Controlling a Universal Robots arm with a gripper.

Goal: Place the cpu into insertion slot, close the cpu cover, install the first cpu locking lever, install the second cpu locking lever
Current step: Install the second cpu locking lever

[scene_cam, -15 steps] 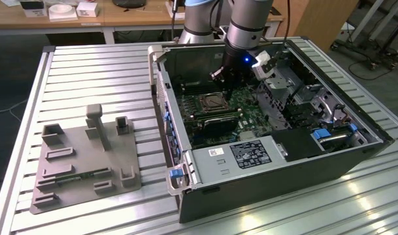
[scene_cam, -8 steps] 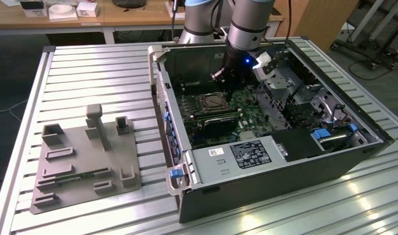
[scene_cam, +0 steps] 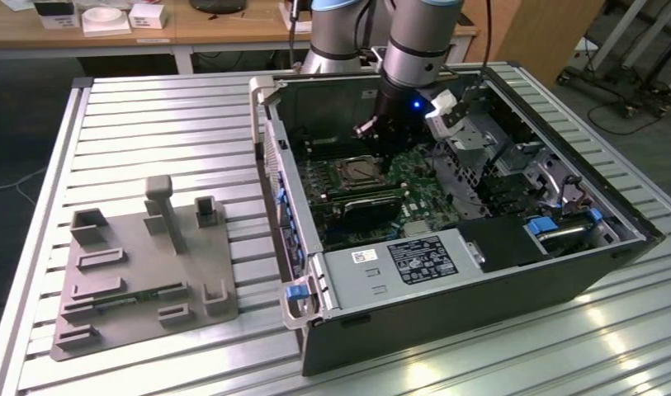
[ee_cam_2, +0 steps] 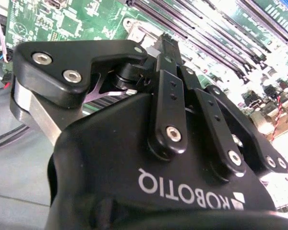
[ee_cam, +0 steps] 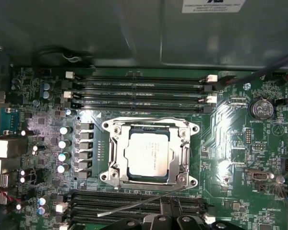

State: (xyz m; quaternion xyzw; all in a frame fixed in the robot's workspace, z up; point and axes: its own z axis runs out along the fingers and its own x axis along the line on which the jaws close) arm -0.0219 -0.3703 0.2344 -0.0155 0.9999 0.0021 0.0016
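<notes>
Green motherboard [ee_cam: 240, 158] holds cpu [ee_cam: 147, 154] flat, socket-aligned.

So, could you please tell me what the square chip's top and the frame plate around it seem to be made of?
The silvery-grey square cpu top looks like brushed metal: matte, with a pale, even sheen. The thin silvery square cpu cover around it seems to be polished steel, judging by its bright glints, though plating cannot be ruled out.
</notes>
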